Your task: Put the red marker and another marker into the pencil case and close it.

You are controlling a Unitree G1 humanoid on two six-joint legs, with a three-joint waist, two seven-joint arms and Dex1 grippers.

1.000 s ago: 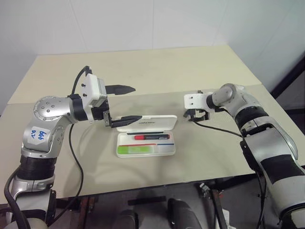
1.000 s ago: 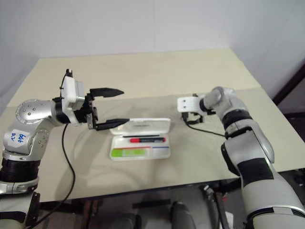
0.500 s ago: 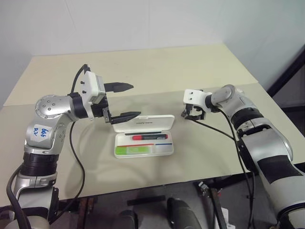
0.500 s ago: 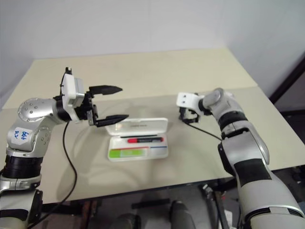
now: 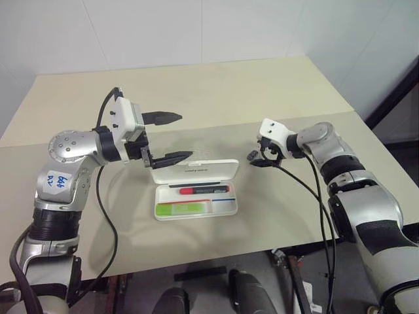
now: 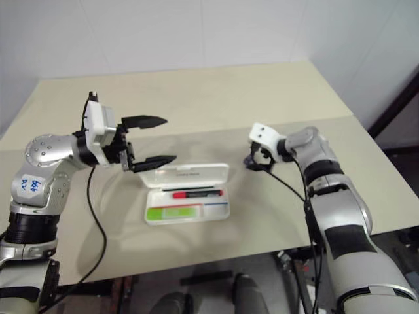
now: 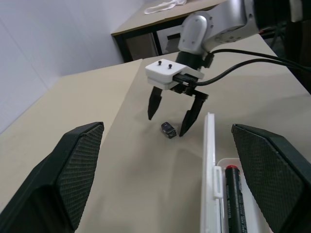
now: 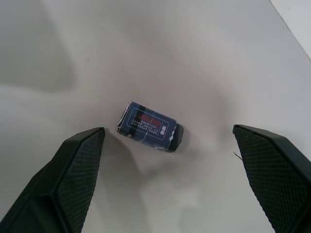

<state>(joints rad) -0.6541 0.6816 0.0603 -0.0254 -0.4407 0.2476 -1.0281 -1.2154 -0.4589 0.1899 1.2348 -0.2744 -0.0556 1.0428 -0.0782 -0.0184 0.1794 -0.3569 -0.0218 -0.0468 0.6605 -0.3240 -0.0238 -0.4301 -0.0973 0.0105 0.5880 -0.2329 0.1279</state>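
Right wrist view: the right gripper (image 8: pixel 170 160), fingers wide and empty, has rolled over a small dark block (image 8: pixel 148 126); both markers (red marker (image 5: pixel 204 190), green highlighter (image 5: pixel 184 208)) lie in the open pencil case (image 5: pixel 194 171), closing remains; left gripper (image 5: pixel 169 137) spread, empty.

We are looking at what seems a plain lab or test room: two beige tables (image 5: pixel 216 85) pushed together against bare white walls (image 5: pixel 163 29) (no decoration on them), with cables (image 5: pixel 105 216) trailing from the robot arms. Another table with white cloth (image 7: pixel 163 6) is showing in the left wrist view.
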